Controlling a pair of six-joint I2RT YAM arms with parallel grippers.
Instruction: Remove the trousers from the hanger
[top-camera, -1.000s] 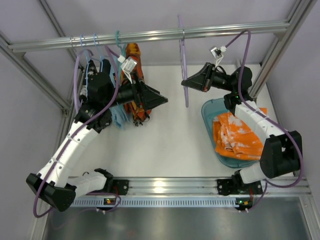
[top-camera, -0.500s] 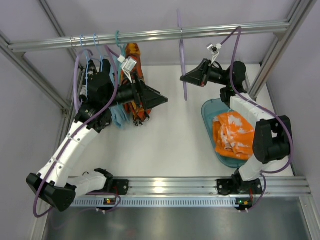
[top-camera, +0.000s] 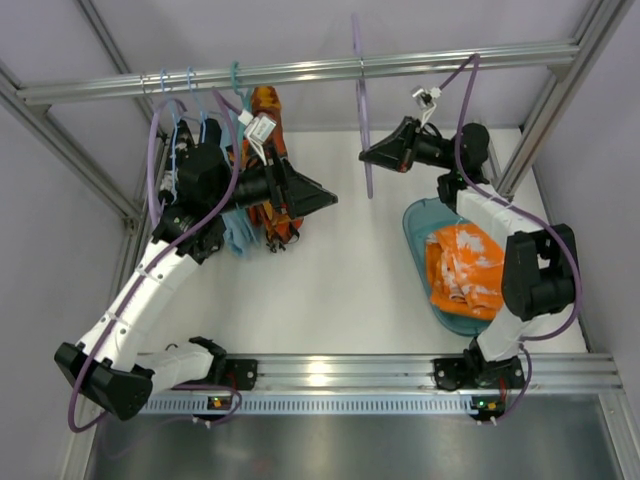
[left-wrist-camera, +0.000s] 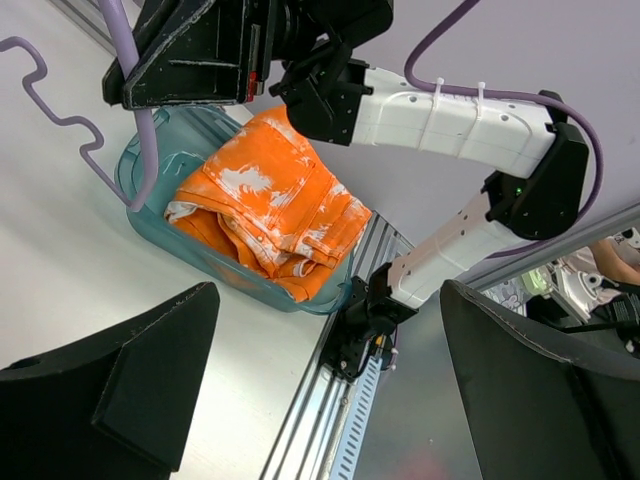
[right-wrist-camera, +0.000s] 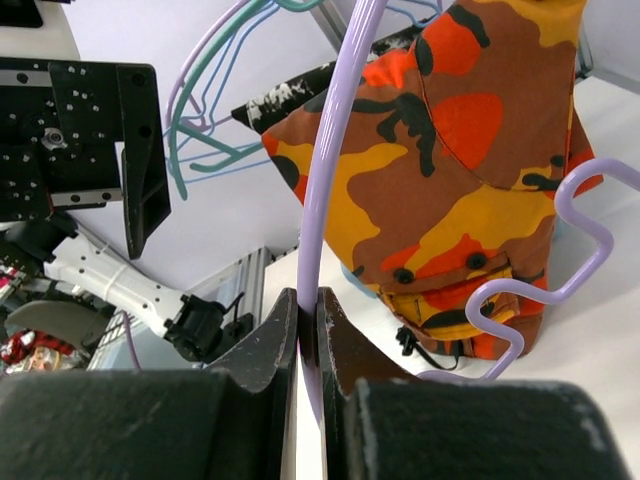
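In the top view, light blue hangers (top-camera: 165, 82) and a teal hanger (top-camera: 237, 72) hook over the aluminium rail (top-camera: 470, 56), behind the left arm's wrist. A light blue garment (top-camera: 236, 236) hangs just beside that wrist. The left fingers (top-camera: 305, 197) are spread wide apart with nothing between them; the left wrist view shows each finger (left-wrist-camera: 110, 400) at an outer edge of the picture with the teal basin and the right arm visible beyond the gap. The orange-and-black camouflage garment (top-camera: 267, 103) hangs close behind these fingers, partly covered by them from above.

Well to the right of the left fingers, the lilac hanger (top-camera: 368, 185) dangles from the rail. It is bare, with no cloth on it. The right fingers (top-camera: 385, 155) are clenched on its thin side arm. In the right wrist view the two fingers (right-wrist-camera: 270, 345) pinch the lilac rod (right-wrist-camera: 335, 170) tightly, with the camouflage garment (right-wrist-camera: 480, 150) beyond.

The orange trousers (top-camera: 465, 270) lie folded in a teal basin (top-camera: 412, 225) on the table. The basin sits below and to the right of the right fingers, apart from the hanger. The left wrist view shows the trousers' whitish patches (left-wrist-camera: 270, 205) inside the basin rim (left-wrist-camera: 135, 172).
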